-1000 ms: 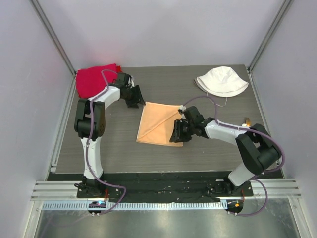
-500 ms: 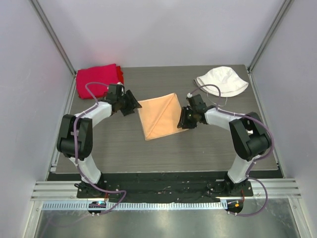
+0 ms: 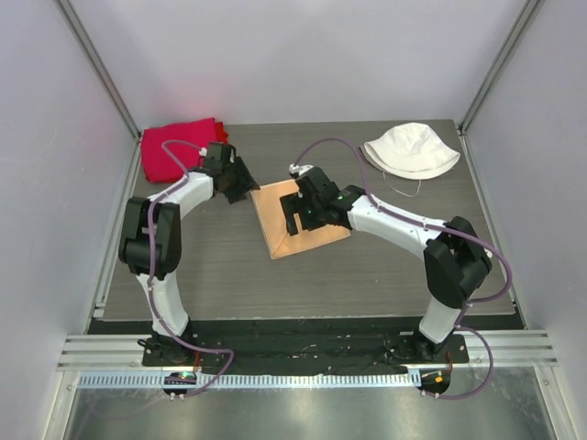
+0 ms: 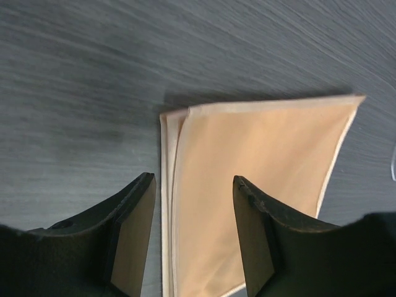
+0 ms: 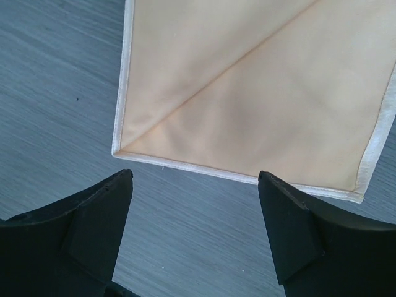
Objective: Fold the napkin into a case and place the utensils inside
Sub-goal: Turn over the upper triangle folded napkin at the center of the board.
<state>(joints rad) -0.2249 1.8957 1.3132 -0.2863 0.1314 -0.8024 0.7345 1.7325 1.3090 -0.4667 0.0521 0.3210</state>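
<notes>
The peach napkin (image 3: 289,240) lies folded flat on the dark table, with a diagonal crease across its top layer (image 5: 247,93). I cannot tell whether the fold forms a case. At the napkin's far-left corner, my left gripper (image 3: 246,188) is open. In the left wrist view the left gripper (image 4: 193,185) straddles the stacked white hems of the napkin (image 4: 260,161). My right gripper (image 3: 293,216) hovers over the napkin's upper middle. It is wide open (image 5: 195,175), with bare table between its fingers and the hem just ahead. The utensils are out of view.
A white bucket hat (image 3: 410,148) sits at the back right. A thick red cloth (image 3: 179,147) lies at the back left, just behind the left gripper. Grey walls and metal posts enclose the table (image 3: 385,275).
The right gripper left the napkin's right edge, swung left over its upper middle and opened wide. The napkin still lies in about the same place. The left gripper shifted slightly toward its corner.
</notes>
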